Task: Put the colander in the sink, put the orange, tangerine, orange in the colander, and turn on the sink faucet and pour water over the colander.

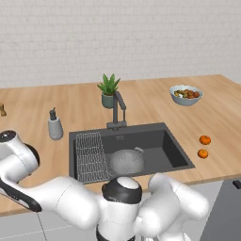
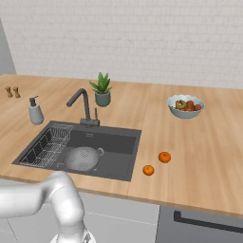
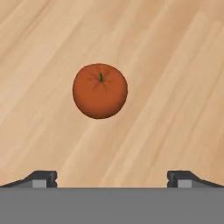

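Gripper [image 3: 112, 177] spread wide above a lone orange fruit [image 3: 100, 91] on the wooden tabletop [image 3: 175, 65], holding nothing.

In the hand view the two dark fingertips [image 3: 41, 178] stand far apart at the lower edge, touching neither the fruit nor the wood; the fruit sits stem-up between and ahead of them, clear of both; the colander [image 1: 127, 161] rests inside the sink [image 1: 174, 155], just beside the wire grid rack [image 1: 89, 155]; the sink faucet [image 1: 117, 109] stands behind the basin, its spout slanting over it; two orange fruits [image 2: 164, 157] [image 2: 148, 170] lie near each other on the tabletop right of the sink; a pale fruit bowl [image 2: 185, 106], a potted plant [image 2: 102, 89] and a soap dispenser [image 2: 35, 112] stand further back.
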Controlling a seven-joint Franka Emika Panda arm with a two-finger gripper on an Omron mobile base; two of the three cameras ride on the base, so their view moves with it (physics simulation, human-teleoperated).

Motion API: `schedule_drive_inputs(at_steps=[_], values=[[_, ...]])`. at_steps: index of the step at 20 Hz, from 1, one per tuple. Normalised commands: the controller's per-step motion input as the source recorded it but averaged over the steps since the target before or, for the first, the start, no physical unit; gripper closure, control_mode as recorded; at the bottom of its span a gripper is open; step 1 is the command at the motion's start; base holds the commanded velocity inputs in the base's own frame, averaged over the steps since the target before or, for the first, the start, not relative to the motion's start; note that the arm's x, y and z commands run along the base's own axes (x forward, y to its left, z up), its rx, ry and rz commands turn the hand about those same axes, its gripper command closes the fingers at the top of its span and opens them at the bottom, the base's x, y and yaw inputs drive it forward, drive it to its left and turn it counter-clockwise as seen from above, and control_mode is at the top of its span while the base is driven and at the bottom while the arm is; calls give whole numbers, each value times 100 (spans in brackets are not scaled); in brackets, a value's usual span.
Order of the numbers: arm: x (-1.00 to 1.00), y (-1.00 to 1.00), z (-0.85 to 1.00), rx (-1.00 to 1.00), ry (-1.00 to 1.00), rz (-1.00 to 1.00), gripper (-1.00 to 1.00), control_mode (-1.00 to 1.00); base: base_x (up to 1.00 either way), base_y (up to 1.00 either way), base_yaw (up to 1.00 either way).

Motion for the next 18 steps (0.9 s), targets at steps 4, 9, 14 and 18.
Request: schedule_drive_inputs(at_steps=[4, 9, 14, 18], values=[[26, 24, -39, -2, 0, 0, -100, -100, 0, 0, 0], [26, 33, -36, 0, 0, 0, -100, -100, 0, 0, 0], [29, 31, -36, -1, 0, 0, -100, -100, 0, 0, 0], [30, 16, -34, 0, 0, 0, -100, -100, 0, 0, 0]])
